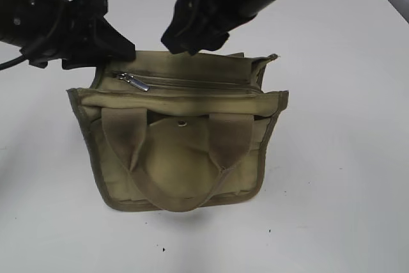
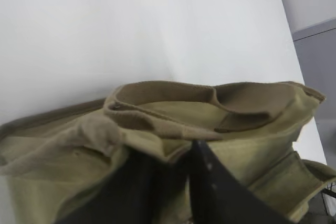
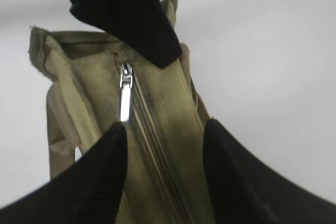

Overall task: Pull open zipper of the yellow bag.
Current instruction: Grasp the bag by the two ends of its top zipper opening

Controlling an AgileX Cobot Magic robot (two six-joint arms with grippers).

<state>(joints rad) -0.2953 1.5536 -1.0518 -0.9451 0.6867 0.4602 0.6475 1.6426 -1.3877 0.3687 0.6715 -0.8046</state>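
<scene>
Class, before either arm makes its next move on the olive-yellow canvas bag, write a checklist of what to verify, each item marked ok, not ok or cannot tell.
1. Olive-yellow canvas bag stands upright on the white table: ok.
2. Long olive-yellow zipper is closed along its visible length: ok.
3. Small silver metal pull tab is in plain sight and unobstructed: ok.
4. Left claw has gripped the bag's fabric edge to steady it: cannot tell; its fingers sit against the cloth.
5. Right claw stands open, straddling the zipper line: ok.
6. Right claw holds the pull tab: not ok; the tab lies ahead of its fingertips, ungripped.
</scene>
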